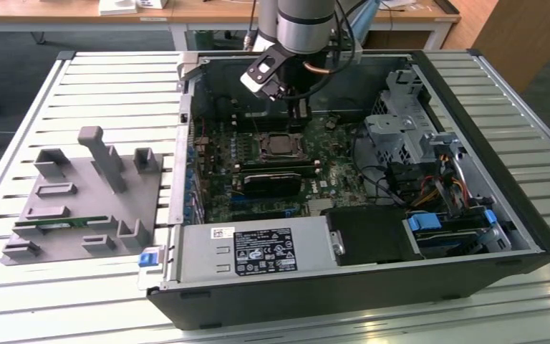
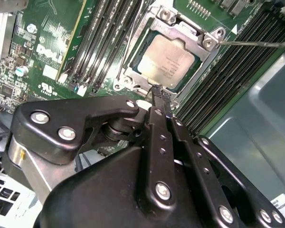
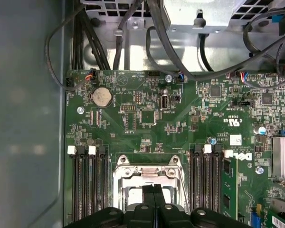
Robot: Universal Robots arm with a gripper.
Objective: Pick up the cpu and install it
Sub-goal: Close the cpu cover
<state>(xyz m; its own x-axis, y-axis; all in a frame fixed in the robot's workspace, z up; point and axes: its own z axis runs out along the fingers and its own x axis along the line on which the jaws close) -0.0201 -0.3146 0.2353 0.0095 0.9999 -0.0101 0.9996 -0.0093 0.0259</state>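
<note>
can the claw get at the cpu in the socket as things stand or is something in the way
Probably yes. The cpu sits in its socket with its metal top bare, and the claw hangs close over it with nothing between them. The claw is shut, though.

Black two-fingered gripper (image 3: 152, 189), fingers pressed together, hangs over a silver metal socket frame (image 3: 149, 172) | black memory slots (image 3: 89, 190) with white latches flank the frame on both sides | round silver coin battery (image 3: 102, 96) sits on the green circuit board (image 3: 180, 128) | black cables (image 3: 88, 42) run across the grey metal case wall (image 3: 137, 52) beyond the board
</note>
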